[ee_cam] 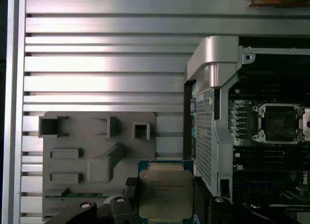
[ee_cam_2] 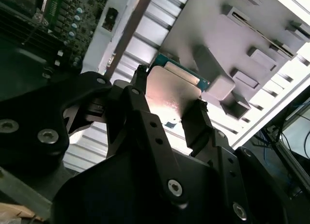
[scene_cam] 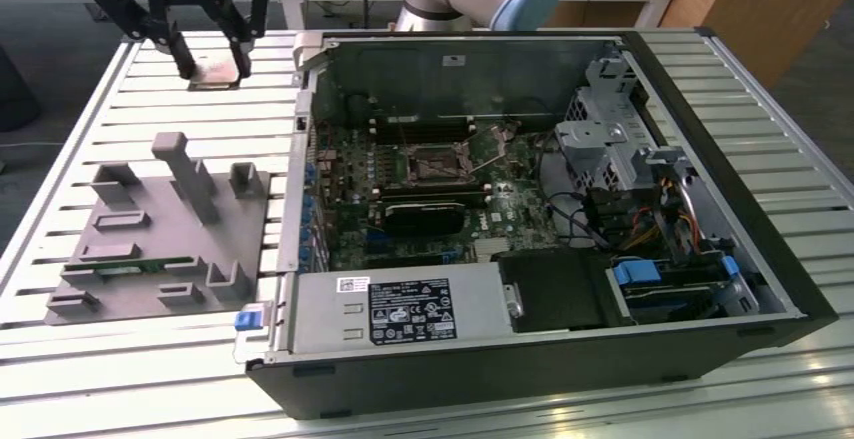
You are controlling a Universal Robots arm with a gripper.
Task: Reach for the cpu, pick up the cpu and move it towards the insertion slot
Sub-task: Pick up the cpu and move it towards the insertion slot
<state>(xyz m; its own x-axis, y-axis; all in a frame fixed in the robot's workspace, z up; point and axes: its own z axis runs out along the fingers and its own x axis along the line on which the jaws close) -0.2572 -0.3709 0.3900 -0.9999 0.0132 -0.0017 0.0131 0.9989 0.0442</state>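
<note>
My gripper (scene_cam: pixel 212 69) hangs over the slatted table at the exterior view's upper left, shut on the cpu (scene_cam: pixel 214 82). The cpu is a flat square chip with a silvery top and a green rim. In both wrist views it sits clamped between the two black fingers: cpu (ee_cam: pixel 164 195), cpu (ee_cam_2: pixel 172 90). The chip is held clear of the table, beyond the grey fixture (scene_cam: pixel 160 229) and to the left of the open computer case. The insertion slot (scene_cam: pixel 434 166), a dark square socket with a shiny frame, lies on the green board inside the case. In the first wrist view the insertion slot (ee_cam: pixel 281 122) is well off to one side of the chip.
The open computer case (scene_cam: pixel 747 179) takes up the table's middle and right; its metal wall (scene_cam: pixel 304 109) stands between gripper and socket. A black block (scene_cam: pixel 424 216) sits beside the socket. A power supply (scene_cam: pixel 400 311) is at the case front. The grey fixture (ee_cam: pixel 97 156) has upright pegs.
</note>
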